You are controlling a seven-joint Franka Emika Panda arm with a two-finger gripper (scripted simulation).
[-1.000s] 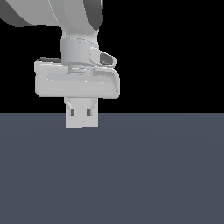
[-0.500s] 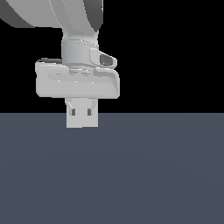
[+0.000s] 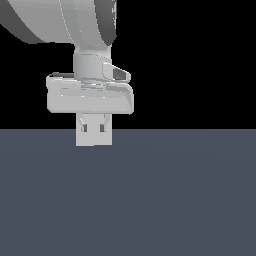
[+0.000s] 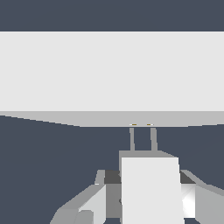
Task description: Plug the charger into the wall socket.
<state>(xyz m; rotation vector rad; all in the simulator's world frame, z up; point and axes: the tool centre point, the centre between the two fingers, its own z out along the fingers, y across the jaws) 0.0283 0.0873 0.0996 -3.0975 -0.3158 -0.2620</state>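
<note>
In the wrist view the pincer (image 4: 148,205) is clamped on the charger (image 4: 150,188), one finger on each side of the pale block. Its two prongs (image 4: 142,139) reach to the wall socket (image 4: 109,74), tips at the plate's two small holes. The dark grey bench (image 3: 150,200) lies beneath.

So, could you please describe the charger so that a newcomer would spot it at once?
In the wrist view, find the broad pale socket plate. Just before it, between the end effector fingers, sits the charger, a small white block. Unlike the plate, it has two thin prongs reaching the plate's edge.
</note>
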